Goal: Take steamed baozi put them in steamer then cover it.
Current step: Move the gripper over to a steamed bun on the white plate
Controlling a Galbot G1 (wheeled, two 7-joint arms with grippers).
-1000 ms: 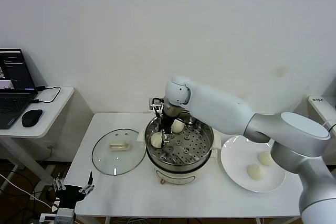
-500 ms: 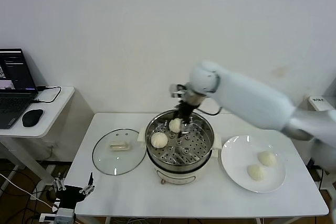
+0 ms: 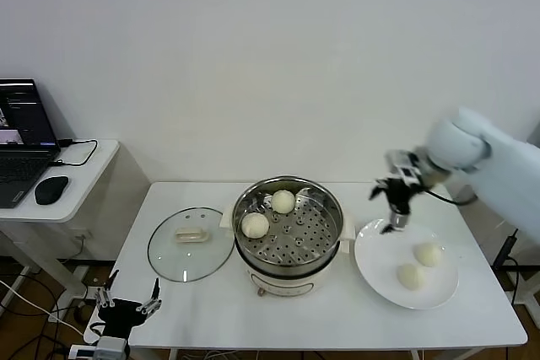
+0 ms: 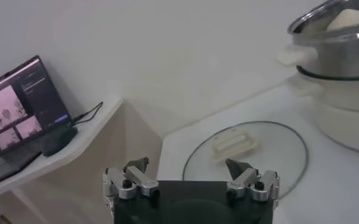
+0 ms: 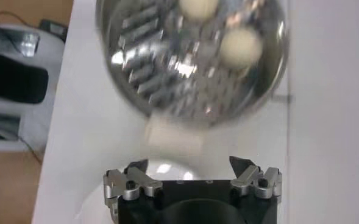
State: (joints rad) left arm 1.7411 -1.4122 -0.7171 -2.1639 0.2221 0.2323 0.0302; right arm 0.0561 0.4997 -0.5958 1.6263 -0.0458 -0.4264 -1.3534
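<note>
Now the right gripper (image 3: pixel 395 208) has swung away from the steamer (image 3: pixel 289 260) and hangs over the far-left rim of the plate (image 3: pixel 371 265), where a second ago it was down inside the pot. Its fingers are spread wide and hold nothing. Two baozi (image 3: pixel 283 201) (image 3: pixel 255 224) sit on the perforated tray at the pot's back-left, touching neither each other nor the gripper, so that placement looks finished. Two more (image 3: pixel 429 254) (image 3: pixel 411 276) wait on the plate, just beside each other, so the task appears half done and a third pick seems next.

The cover (image 3: pixel 191 244) lies flat on the table (image 3: pixel 211 309) left of the steamer, handle up; the handle's long axis runs roughly left to right, slightly tilted.

The left gripper (image 3: pixel 126 308) is parked low off the table's front-left corner, fingers open and empty.
</note>
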